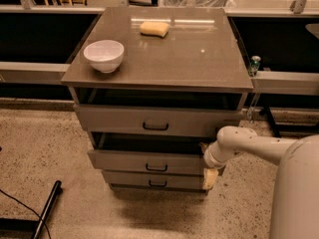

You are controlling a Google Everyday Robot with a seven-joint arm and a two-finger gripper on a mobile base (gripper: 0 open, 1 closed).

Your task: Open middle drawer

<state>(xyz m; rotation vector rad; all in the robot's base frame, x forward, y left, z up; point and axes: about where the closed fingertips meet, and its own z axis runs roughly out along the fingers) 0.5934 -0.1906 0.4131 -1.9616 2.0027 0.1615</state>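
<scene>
At the near left, a dark pole (47,209) is seen lying on the speckled floor (60,153), with a thin black cable (15,201) beside it. The near right corner is filled by the robot's pale body (297,193), from which the arm (249,146) is stretched leftward to the cabinet's right side. The claw (210,177) is held at the right end of the lower drawer fronts, pointing down, touching or just beside them; whether it is spread or pressed together cannot be told.

The bottom drawer (149,180), the narrowest, is set lowest. Directly above it the middle drawer (124,159) is found, with its small dark handle (156,168) at the centre of its front; it is drawn out a little toward the near side, and a dark gap is shown above it. The top drawer (114,119), wider and taller, is also seen slightly forward beneath the surface (199,59).

On the surface, a white bowl (103,55) is placed at the near left, and a yellow sponge (154,29) lies farther back, near the middle. Beyond, metal rails (279,9) are seen.
</scene>
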